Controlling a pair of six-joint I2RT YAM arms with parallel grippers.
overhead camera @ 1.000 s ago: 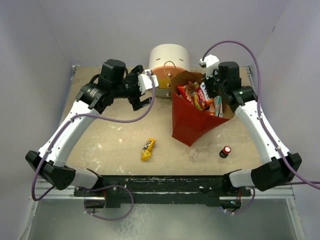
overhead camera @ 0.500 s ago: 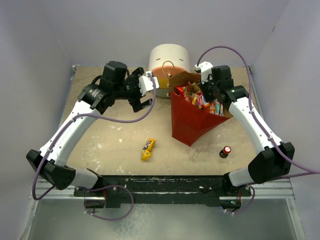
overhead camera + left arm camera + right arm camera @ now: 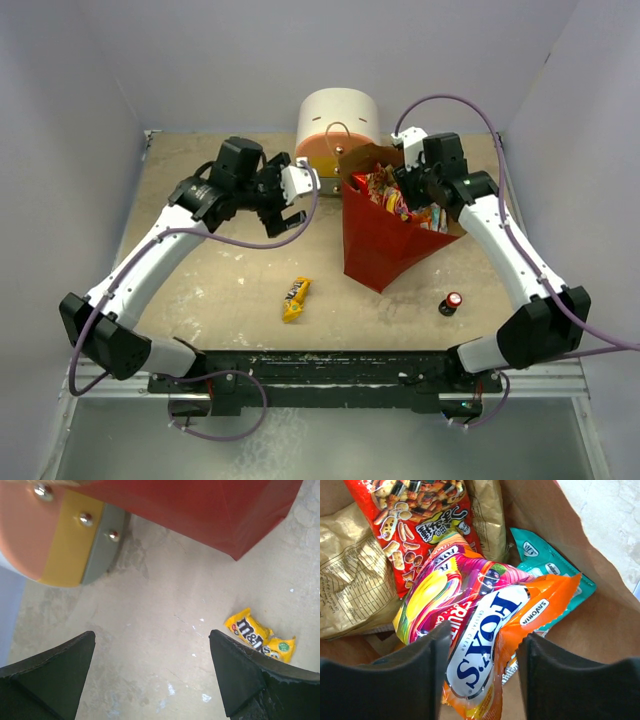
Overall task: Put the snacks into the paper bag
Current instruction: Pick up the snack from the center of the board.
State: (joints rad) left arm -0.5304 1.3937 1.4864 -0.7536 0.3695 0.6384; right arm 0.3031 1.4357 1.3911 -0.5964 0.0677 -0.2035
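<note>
Yellow packet [image 3: 260, 637] on the surface [image 3: 165, 610] is showing "m&m's". Orange packet [image 3: 480, 645] in the paper bag [image 3: 600, 625] is reading "FOX'S", "FRUIT", "SAVORIA". Red packet [image 3: 420, 520] is carrying CJK characters.

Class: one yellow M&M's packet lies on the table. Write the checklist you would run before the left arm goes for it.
1. Left gripper open: ok.
2. Yellow packet lying flat, nothing on it: ok.
3. Left gripper above the packet: not ok, it hangs nearer the drawer unit.
4. Paper bag standing, mouth open: ok.
5. Right gripper out of the bag's mouth: not ok, it sits over the snacks inside.
</note>
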